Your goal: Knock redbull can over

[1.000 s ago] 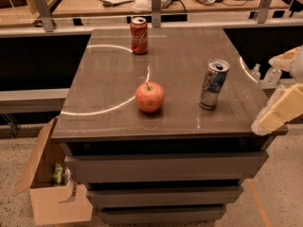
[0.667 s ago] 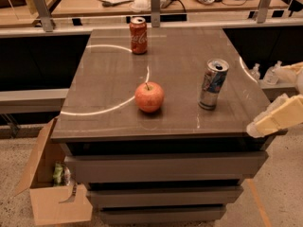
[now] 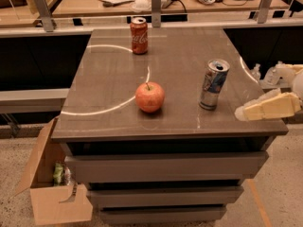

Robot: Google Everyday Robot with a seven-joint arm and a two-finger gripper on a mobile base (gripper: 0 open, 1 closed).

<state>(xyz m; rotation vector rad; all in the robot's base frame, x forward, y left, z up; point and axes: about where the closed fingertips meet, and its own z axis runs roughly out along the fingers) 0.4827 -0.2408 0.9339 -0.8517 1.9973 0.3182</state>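
End effector (image 3: 246,111), pale cream, low at right edge of grey-brown bench (image 3: 109,79), fully open; slim silver-and-blue metal redbull can (image 3: 213,84) upright near it, not touching; likely light, rigid, tippy; push high on side.
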